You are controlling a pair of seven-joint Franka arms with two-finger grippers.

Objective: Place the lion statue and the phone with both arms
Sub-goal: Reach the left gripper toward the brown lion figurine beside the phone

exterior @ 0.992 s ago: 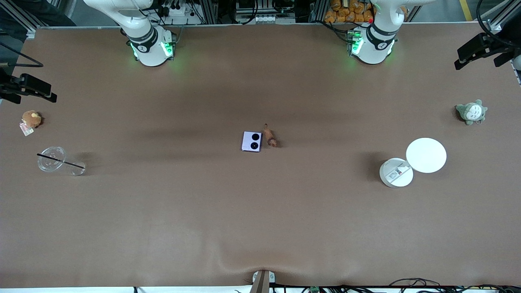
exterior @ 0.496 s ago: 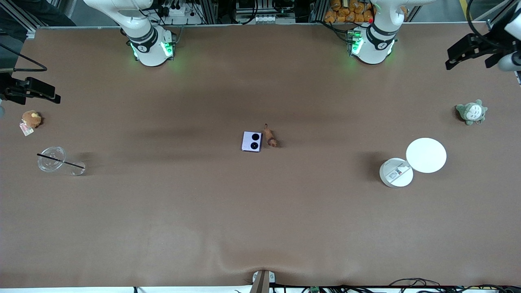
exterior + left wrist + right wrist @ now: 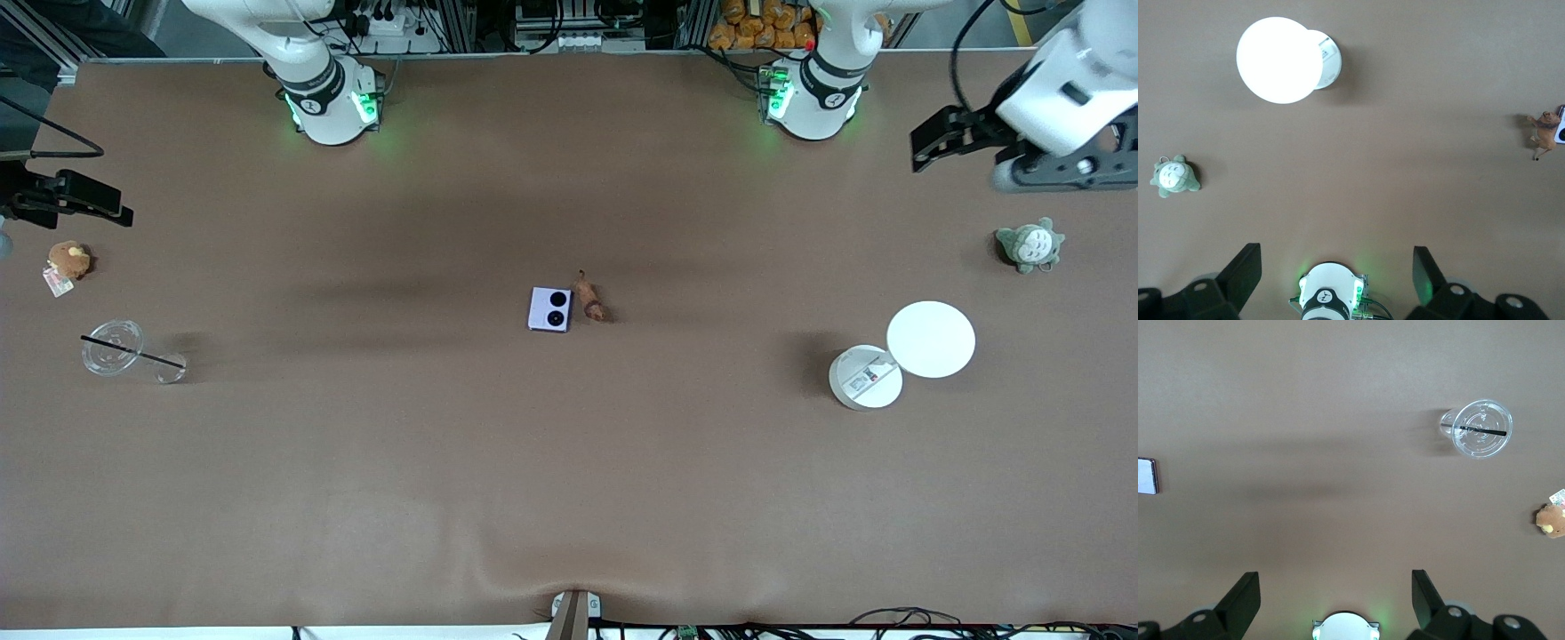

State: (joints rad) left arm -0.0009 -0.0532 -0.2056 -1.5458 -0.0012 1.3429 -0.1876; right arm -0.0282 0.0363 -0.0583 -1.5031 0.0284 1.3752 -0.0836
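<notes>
You're at the very start: the phone (image 3: pixel 550 309) and the lion statue (image 3: pixel 589 300) lie side by side mid-surface, the statue just at the phone's 3 o'clock in the front view, neither gripped. Your left gripper (image 3: pixel 1337 275) hangs high over the left arm's end of the surface, above the grey-green plush (image 3: pixel 1029 244), and your right gripper (image 3: pixel 1336 597) is high over the right arm's end near the clear cup (image 3: pixel 114 348), both with jaws wide apart. Next, I'd judge, bring each arm toward the centre and descend.
</notes>
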